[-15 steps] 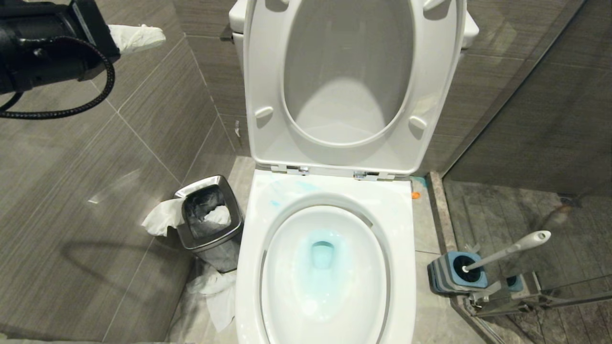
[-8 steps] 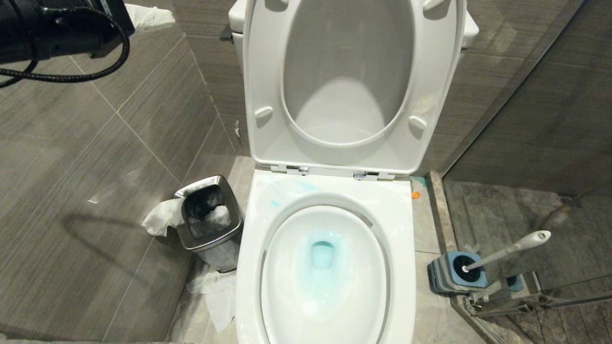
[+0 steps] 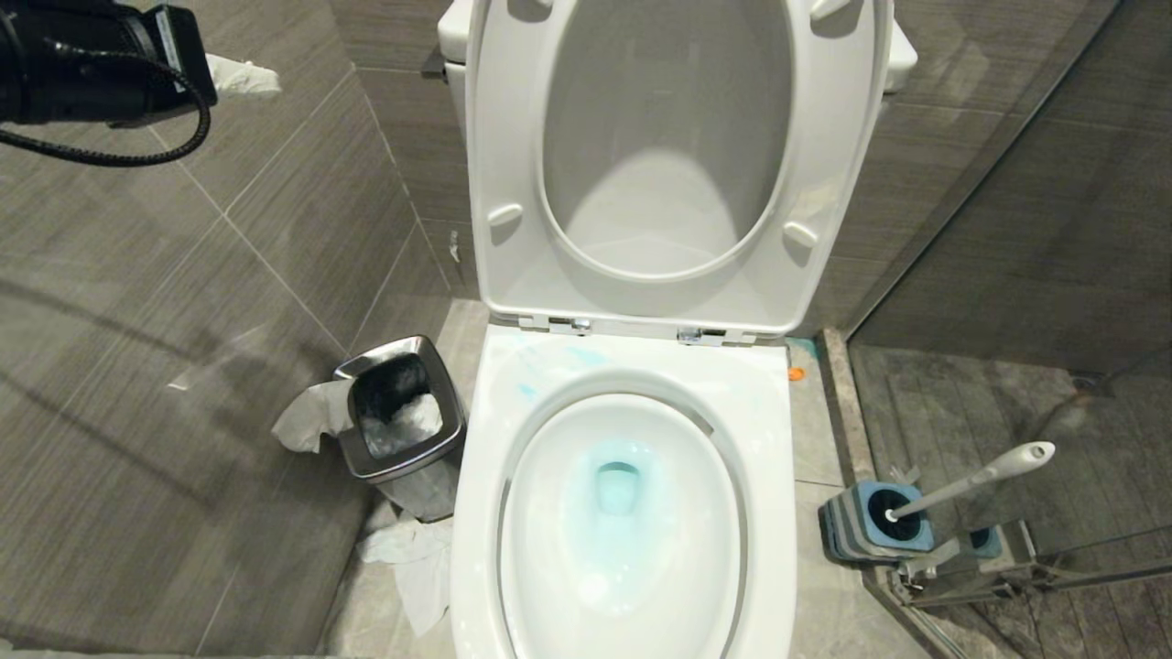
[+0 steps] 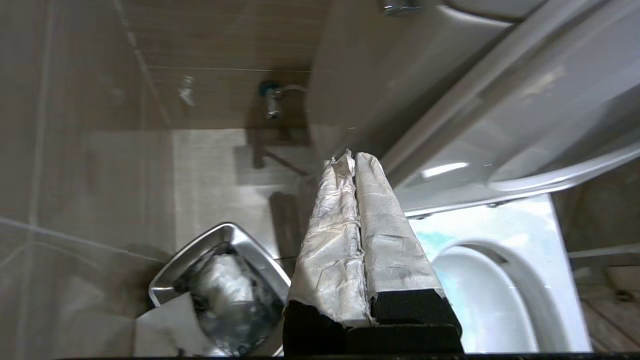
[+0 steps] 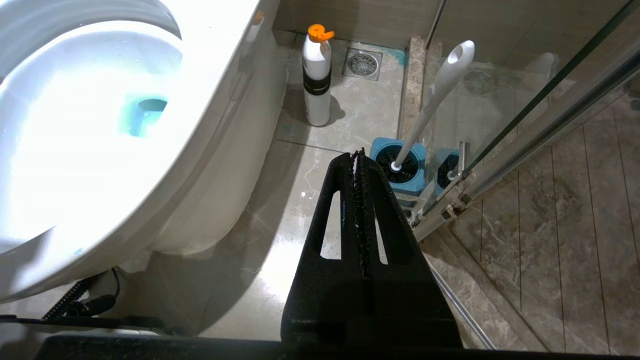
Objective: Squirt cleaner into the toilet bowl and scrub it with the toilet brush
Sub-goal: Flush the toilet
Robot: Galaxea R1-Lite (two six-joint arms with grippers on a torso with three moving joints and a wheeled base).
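Grey tiled walls [image 3: 275, 229] and a pale stone floor [image 5: 300, 165] surround the toilet bowl [image 3: 769, 403], seat and lid up, cleaner [image 3: 615, 485] tinting its water blue. Right of it the toilet brush [image 3: 971, 480] stands in its blue holder [image 3: 847, 526]. The left gripper [image 4: 354, 157], paper-wrapped, is closed and empty, high near the wall; the right gripper [image 5: 359, 152] is closed, empty.
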